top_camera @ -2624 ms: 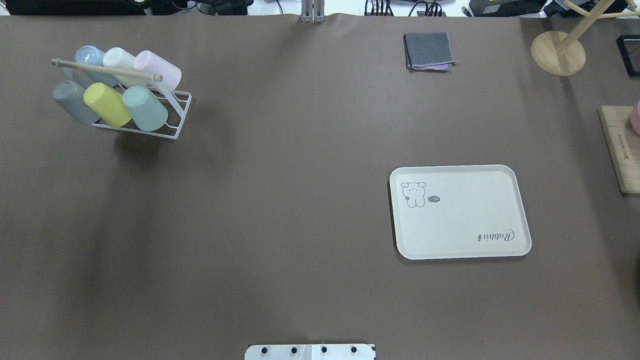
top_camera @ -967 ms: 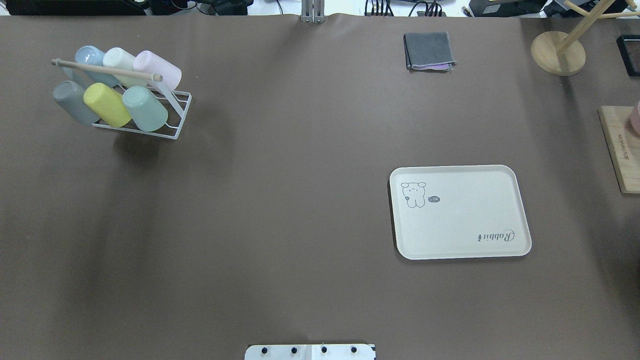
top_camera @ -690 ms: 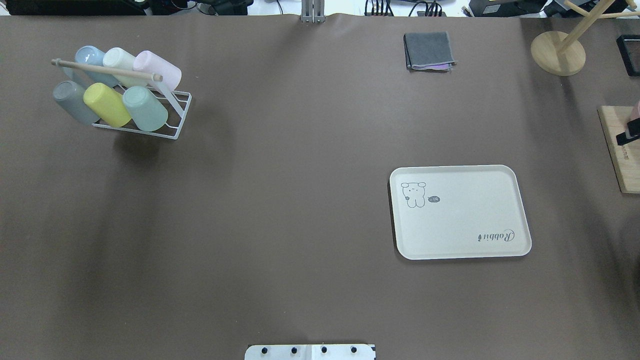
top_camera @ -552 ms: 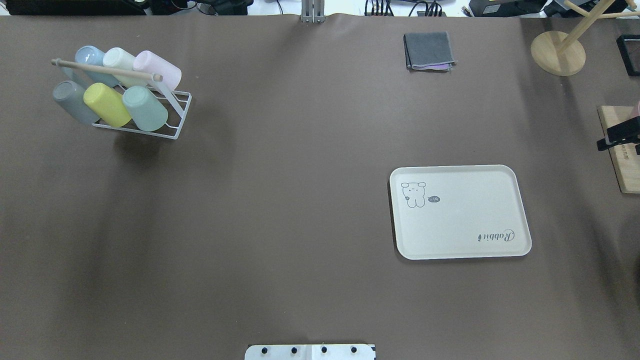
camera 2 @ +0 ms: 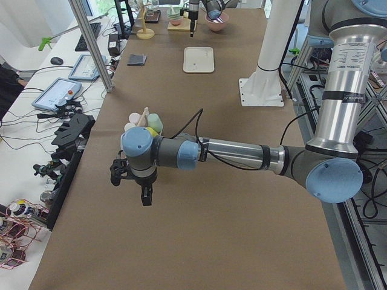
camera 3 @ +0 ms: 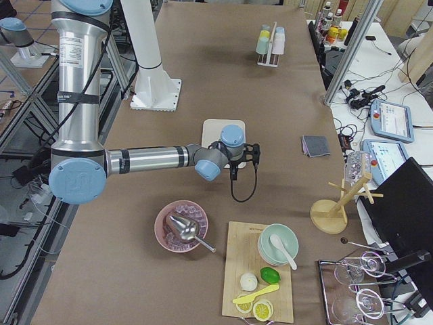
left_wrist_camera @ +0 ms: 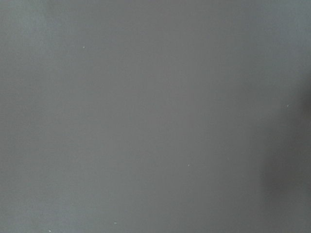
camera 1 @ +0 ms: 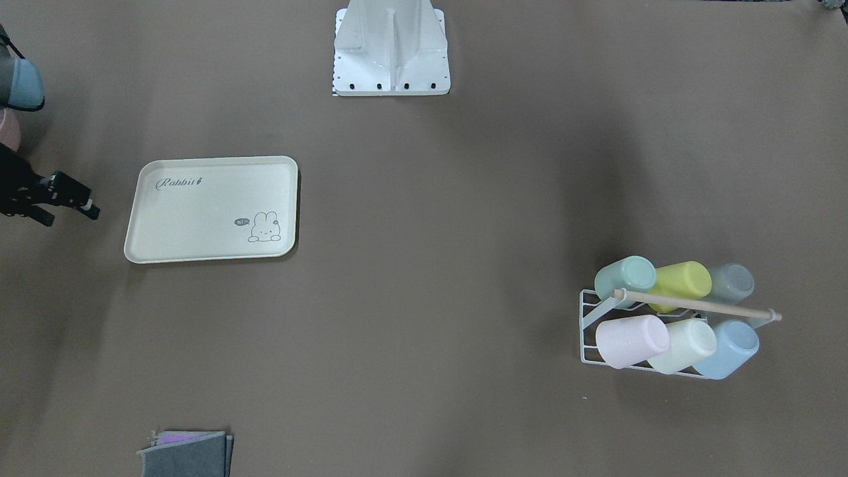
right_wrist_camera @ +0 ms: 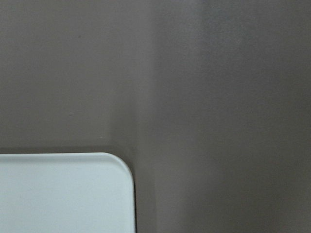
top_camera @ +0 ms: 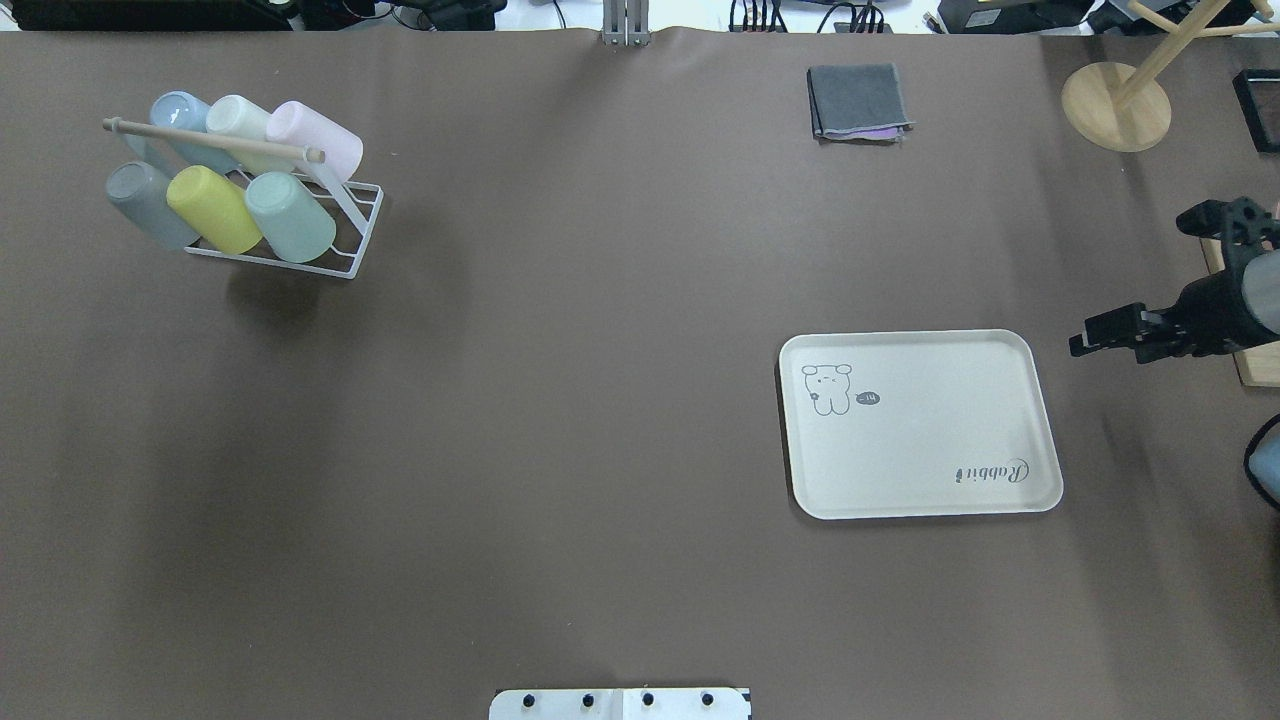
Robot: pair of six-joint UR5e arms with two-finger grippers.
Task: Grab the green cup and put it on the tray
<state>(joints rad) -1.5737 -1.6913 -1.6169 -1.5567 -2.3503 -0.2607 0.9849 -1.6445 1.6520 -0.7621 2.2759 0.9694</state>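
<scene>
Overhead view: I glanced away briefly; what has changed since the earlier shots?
The right arm's tool has swung in from the view's right edge toward the tray, touching nothing. The green cup in its rack, the tray and the folded cloth stayed put.

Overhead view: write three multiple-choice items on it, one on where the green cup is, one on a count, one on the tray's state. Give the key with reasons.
1. Where is the green cup?
A. on the tray
B. in the rack, beside the yellow cup
C. on the folded cloth

2. How many cups does the rack hold?
A. four
B. five
C. six

3. The tray is:
A. bare
B. holding one cup
C. flipped over

Key:
1 B: it lies at the end of the rack's row nearer the robot, next to the yellow one.
2 C: there are two rows of three.
3 A: only its printed rabbit and lettering show on it, face up.
</scene>
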